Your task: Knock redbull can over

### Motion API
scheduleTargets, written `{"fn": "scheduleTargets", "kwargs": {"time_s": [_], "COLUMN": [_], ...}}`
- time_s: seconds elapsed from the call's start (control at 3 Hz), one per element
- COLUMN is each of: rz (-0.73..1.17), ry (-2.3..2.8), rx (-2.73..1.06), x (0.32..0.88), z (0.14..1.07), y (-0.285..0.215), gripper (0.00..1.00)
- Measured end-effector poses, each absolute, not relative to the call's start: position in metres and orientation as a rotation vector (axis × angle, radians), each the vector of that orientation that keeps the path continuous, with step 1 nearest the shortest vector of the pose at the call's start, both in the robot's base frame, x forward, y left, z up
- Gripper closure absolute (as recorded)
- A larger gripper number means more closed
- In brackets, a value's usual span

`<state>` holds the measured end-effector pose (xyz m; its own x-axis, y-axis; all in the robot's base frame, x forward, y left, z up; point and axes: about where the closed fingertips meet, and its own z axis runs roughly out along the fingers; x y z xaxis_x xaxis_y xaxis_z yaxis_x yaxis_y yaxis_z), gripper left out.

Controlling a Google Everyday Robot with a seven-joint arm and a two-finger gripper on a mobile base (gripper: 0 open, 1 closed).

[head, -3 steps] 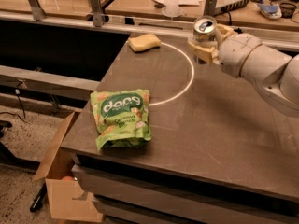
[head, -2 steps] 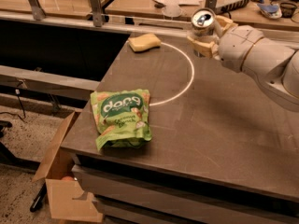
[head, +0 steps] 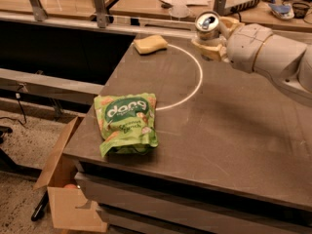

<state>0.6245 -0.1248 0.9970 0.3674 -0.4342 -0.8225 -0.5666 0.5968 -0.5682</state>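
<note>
Gripper clasping the can at the upper right of the frame

The pale fingers (head: 206, 50) are clenched around the redbull can (head: 206, 22), which tilts with its silver top facing out, in the gripper (head: 211, 36) by the table's (head: 234, 130) far edge. A yellow sponge (head: 150, 44) lies left of it, and a green snack bag (head: 126, 123) lies lower left.

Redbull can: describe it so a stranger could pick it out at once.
Start at the dark table, then go to its far edge, by the white circle line. There the gripper on the pale arm is at the redbull can. It alone is shiny metal, unlike the yellow sponge and green snack bag.
</note>
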Motion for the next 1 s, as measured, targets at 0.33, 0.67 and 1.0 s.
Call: {"fn": "scheduleTargets", "kwargs": {"time_s": [0.33, 0.67, 1.0], "rz": [-0.068, -0.159, -0.195], "ry": [1.208, 1.182, 1.18], "rx": [-1.392, -1.733, -1.987], "x": [0.624, 0.61, 0.595], "z": [1.001, 0.972, 0.941], "y": [-0.116, -0.129, -0.14], "gripper": [1.0, 1.0, 1.0]}}
